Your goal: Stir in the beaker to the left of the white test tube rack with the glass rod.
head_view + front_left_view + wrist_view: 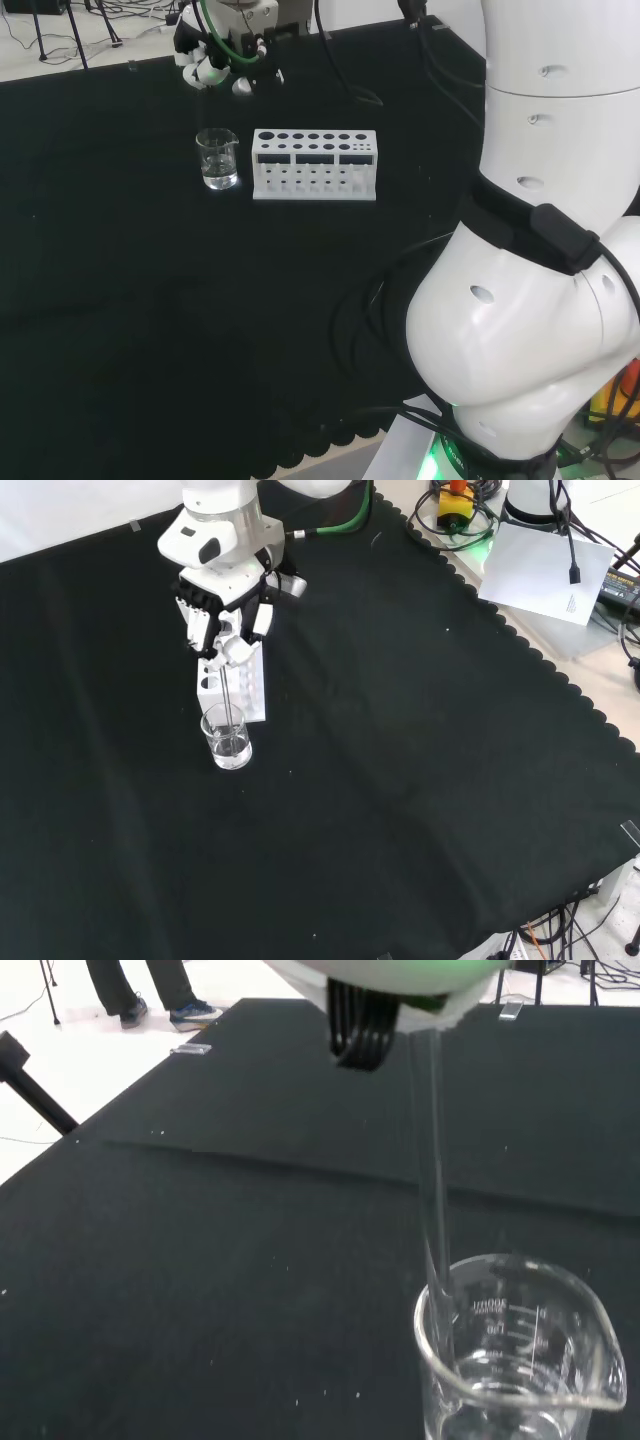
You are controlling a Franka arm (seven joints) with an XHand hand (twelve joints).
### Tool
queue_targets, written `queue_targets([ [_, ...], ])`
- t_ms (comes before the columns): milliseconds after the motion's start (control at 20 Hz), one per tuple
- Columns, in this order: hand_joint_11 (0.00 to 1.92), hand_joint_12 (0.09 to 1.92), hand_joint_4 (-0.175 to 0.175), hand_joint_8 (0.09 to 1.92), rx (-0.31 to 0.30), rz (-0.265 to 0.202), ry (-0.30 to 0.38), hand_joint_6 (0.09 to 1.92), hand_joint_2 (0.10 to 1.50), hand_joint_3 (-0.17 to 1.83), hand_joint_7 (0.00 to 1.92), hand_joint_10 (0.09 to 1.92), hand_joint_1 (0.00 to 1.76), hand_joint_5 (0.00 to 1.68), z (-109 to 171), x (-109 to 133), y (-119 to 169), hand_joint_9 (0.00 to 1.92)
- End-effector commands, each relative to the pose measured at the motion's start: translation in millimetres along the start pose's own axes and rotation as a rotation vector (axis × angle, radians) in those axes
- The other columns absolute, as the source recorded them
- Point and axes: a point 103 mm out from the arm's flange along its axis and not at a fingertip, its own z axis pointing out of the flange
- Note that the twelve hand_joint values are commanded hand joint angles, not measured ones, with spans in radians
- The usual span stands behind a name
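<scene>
Because the hand [228, 630] pinches the glass rod [233, 702] upright, its tip dips into the beaker [227, 741], at the rack's [314, 165] nine o'clock in the head view.

I see a clear glass beaker [228, 738] beside a white test tube rack [315, 165] with dark holes, a black-and-white hand [225, 615], a clear glass rod [432, 1175], and a black-clothed counter [400, 760].

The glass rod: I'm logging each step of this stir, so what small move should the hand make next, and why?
Probably a small circling of the glass rod inside the beaker. The hand is curled round the rod above the beaker, and the wrist view shows the rod's lower end already past the rim, near the wall, with clear liquid at the bottom. Keeping the circle small should spare the glass wall.
</scene>
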Motion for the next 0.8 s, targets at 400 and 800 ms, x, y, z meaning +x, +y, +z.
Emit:
queue_targets([
  [400,1.66,0.72,-0.175,1.24,0.002,0.079,-0.025,0.86,0.74,0.70,1.13,0.94,1.30,1.01,-7.7,-47.9,-18.8,1.66],
  [800,1.66,0.71,-0.175,1.24,0.021,0.022,-0.022,0.86,0.74,0.70,1.13,0.95,1.30,1.01,-6.0,-4.8,-24.0,1.66],
])
